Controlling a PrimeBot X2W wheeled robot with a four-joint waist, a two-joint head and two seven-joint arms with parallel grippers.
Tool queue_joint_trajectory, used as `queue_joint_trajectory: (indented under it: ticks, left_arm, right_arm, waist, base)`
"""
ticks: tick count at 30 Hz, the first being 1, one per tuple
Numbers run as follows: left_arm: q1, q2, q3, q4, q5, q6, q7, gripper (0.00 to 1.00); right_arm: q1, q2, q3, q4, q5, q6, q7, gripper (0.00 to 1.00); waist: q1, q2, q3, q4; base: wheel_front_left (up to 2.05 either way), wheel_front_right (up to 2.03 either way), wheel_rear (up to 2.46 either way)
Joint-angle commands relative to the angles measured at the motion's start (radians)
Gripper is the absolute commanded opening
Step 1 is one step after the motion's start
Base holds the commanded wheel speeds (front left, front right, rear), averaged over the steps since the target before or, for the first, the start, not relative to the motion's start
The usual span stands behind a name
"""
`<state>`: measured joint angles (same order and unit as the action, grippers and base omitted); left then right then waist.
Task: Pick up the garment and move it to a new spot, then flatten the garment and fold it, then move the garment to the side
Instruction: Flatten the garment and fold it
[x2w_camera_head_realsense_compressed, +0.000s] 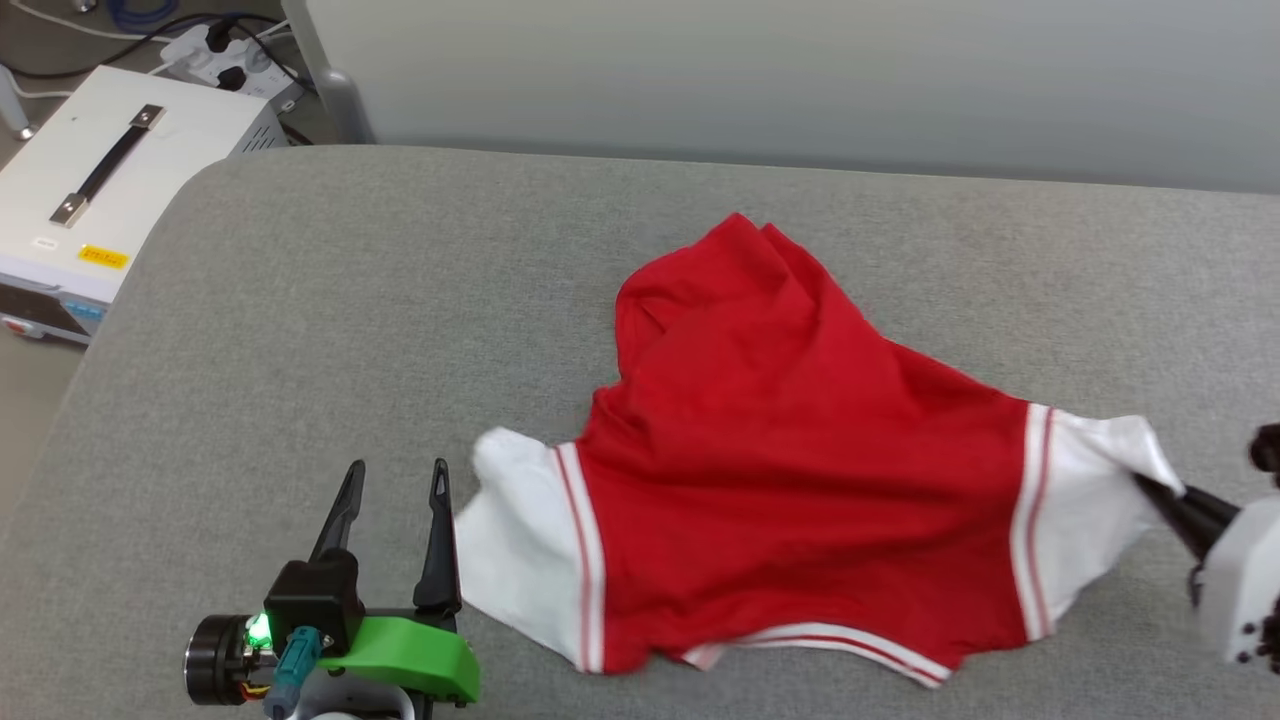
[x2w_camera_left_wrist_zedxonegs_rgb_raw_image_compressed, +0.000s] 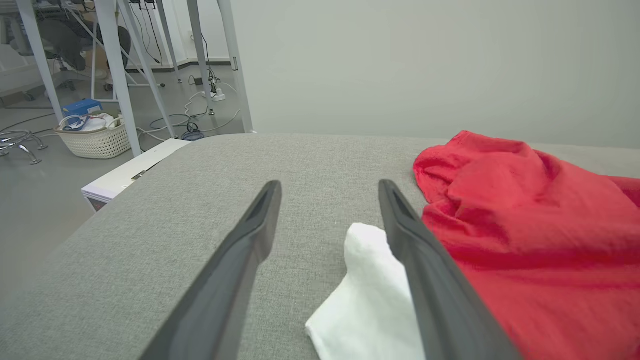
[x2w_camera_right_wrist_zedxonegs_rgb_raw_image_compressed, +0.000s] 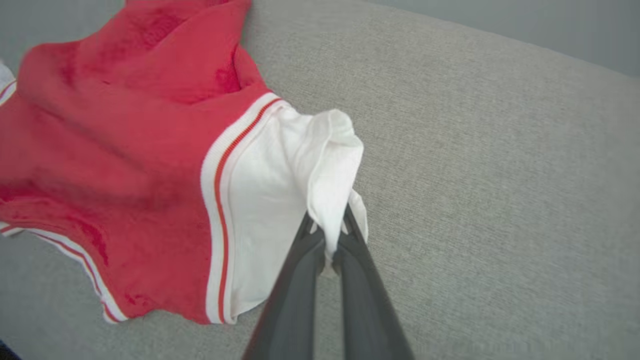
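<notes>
The garment (x2w_camera_head_realsense_compressed: 790, 450), a red shirt with white sleeves and red-white striped trim, lies rumpled on the grey padded table (x2w_camera_head_realsense_compressed: 330, 290). Its lettering is hidden. My right gripper (x2w_camera_right_wrist_zedxonegs_rgb_raw_image_compressed: 327, 225) is shut on the edge of the garment's right white sleeve (x2w_camera_right_wrist_zedxonegs_rgb_raw_image_compressed: 280, 180), seen at the head view's right edge (x2w_camera_head_realsense_compressed: 1160, 490). My left gripper (x2w_camera_head_realsense_compressed: 395, 480) stands open just left of the other white sleeve (x2w_camera_head_realsense_compressed: 510, 540). In the left wrist view that sleeve (x2w_camera_left_wrist_zedxonegs_rgb_raw_image_compressed: 365, 295) lies between the fingers, against the right finger (x2w_camera_left_wrist_zedxonegs_rgb_raw_image_compressed: 425, 260), with the garment's red body (x2w_camera_left_wrist_zedxonegs_rgb_raw_image_compressed: 530, 235) beyond.
A white equipment box (x2w_camera_head_realsense_compressed: 110, 180) with a black handle stands on the floor off the table's far left corner, with a power strip and cables behind it. A pale wall runs behind the table. A basket (x2w_camera_left_wrist_zedxonegs_rgb_raw_image_compressed: 95, 137) and frame legs stand on the floor farther left.
</notes>
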<state>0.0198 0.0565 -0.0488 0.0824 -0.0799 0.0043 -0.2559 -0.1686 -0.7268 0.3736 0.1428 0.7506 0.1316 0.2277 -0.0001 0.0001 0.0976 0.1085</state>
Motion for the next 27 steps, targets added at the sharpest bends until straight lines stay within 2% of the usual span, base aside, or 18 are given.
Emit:
queue_joint_trajectory:
  ticks: [1, 6, 10, 13, 18, 27]
  left_arm:
    - [0.011, -0.006, 0.0, -0.004, 0.006, -0.002, -0.006, 1.0]
    - [0.001, -0.006, -0.015, -0.002, 0.004, -0.006, -0.006, 1.0]
    - [-0.015, -0.006, -0.024, -0.002, -0.002, -0.005, -0.006, 1.0]
    - [-0.028, -0.006, -0.033, -0.005, -0.008, -0.002, -0.006, 1.0]
    - [-0.054, -0.006, -0.058, -0.003, -0.022, 0.003, -0.006, 1.0]
    - [-0.088, -0.006, -0.093, 0.004, -0.043, 0.02, -0.006, 1.0]
  right_arm:
    - [0.03, 0.002, -0.054, -0.015, -0.015, -0.001, 0.012, 0.0]
    - [0.087, 0.026, -0.242, -0.048, -0.071, -0.001, 0.085, 0.0]
    - [0.05, 0.033, -0.28, -0.048, -0.115, -0.001, 0.133, 0.0]
    - [-0.021, 0.047, -0.256, -0.043, -0.133, -0.001, 0.169, 0.0]
    - [-0.164, 0.078, -0.162, 0.016, -0.148, -0.001, 0.217, 0.0]
    - [-0.341, 0.159, 0.034, 0.314, -0.135, -0.001, 0.215, 0.0]
  waist:
    - [0.0001, -0.0001, -0.003, -0.005]
    - [0.0001, -0.0001, 0.013, 0.013]
    - [0.0001, -0.0001, 0.035, 0.037]
    - [0.0001, -0.0001, 0.06, 0.057]
    - [0.0001, -0.0001, 0.101, 0.09]
    - [0.0001, -0.0001, 0.142, 0.127]
  base:
    - [0.0, 0.0, 0.0]
    - [0.0, 0.0, 0.0]
    - [0.0, 0.0, 0.0]
    - [0.0, 0.0, 0.0]
    - [0.0, 0.0, 0.0]
    - [0.0, 0.0, 0.0]
